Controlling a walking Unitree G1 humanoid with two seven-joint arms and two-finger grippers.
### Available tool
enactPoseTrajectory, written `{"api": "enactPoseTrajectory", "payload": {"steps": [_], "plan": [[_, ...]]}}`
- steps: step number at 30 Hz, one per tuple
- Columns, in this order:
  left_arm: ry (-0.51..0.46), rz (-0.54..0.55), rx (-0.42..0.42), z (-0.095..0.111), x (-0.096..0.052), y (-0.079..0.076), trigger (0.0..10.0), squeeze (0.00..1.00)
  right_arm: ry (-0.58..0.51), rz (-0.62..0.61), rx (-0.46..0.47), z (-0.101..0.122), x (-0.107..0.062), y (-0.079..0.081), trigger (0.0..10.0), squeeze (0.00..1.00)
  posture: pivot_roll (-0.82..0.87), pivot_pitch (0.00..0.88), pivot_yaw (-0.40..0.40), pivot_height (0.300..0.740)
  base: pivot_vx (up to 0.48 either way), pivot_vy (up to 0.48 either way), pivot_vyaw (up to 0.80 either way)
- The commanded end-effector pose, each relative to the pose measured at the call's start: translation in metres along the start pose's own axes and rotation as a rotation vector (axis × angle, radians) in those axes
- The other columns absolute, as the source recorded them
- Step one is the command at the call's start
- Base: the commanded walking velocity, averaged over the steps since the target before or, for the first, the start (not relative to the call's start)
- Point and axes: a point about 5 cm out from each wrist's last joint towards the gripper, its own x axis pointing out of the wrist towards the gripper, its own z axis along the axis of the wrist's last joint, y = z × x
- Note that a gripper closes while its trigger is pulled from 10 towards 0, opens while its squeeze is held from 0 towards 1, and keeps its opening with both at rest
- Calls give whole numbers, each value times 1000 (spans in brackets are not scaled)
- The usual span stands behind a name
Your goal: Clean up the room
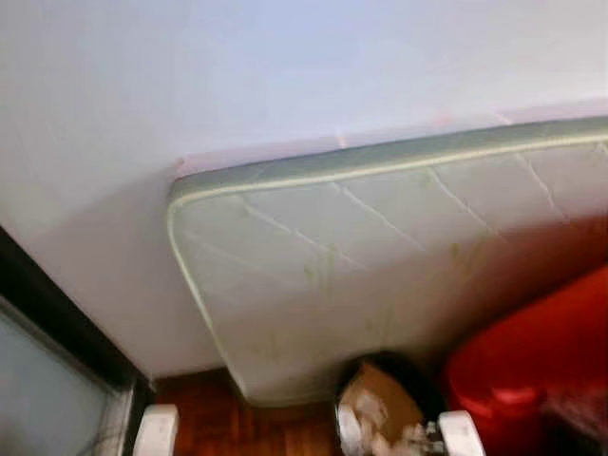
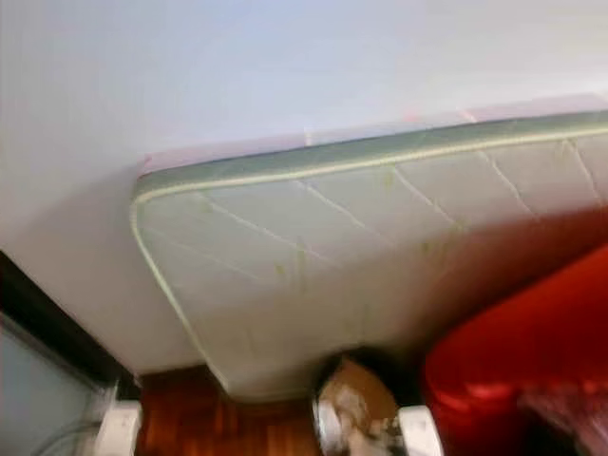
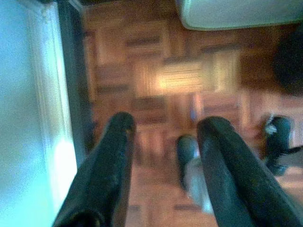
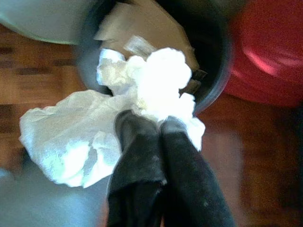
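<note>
My right gripper [image 4: 151, 124] is shut on a crumpled white paper [image 4: 94, 127] and holds it over the rim of a black waste bin [image 4: 215, 61]. The bin has cardboard [image 4: 142, 23] and other paper inside. In the eye views the same bin [image 1: 385, 404] stands on the wooden floor at the foot of a white mattress [image 1: 380, 247] that leans against the wall. My left gripper [image 3: 163, 130] is open above the parquet floor [image 3: 180, 80] with nothing between its fingers.
A red seat [image 1: 537, 361] sits right beside the bin. A dark-framed glass door [image 1: 47, 370] runs along the left. Small dark objects lie on the parquet in the left wrist view.
</note>
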Motion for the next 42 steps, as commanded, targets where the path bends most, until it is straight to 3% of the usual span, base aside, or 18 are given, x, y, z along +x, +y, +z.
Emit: {"api": "enactPoseTrajectory", "payload": {"steps": [1,17,28,32,39,40,41,42], "plan": [[3,12,17,0,-1,5,10000,0,-21,-2,3,8,2,3,10000,0,-41,25,1,740,352,0,0],[-46,31,29,10,-1,8,10000,0,-178,-15,17,26,2,3,10000,0,-36,57,6,740,65,0,0],[-162,57,10,36,0,12,10000,0,-278,-10,35,50,4,7,10000,0,4,65,34,740,0,0,0],[-210,70,-50,43,0,13,10000,0,-335,-29,54,58,2,5,10000,0,10,95,22,740,0,0,0],[-238,43,-49,49,1,6,10000,0,-390,-52,71,65,0,-3,10000,0,-12,118,5,740,0,0,0],[-253,36,-54,52,1,4,10000,0,-607,-8,44,122,-2,23,10000,0,-7,124,-6,740,0,0,0],[-253,36,-54,52,1,4,10000,0,-607,-8,44,122,-2,23,10000,0,-7,124,-6,740,0,0,0],[-269,37,-74,55,1,2,10000,0,-732,20,48,153,-8,36,10000,0,14,132,-18,740,0,0,0]]}}
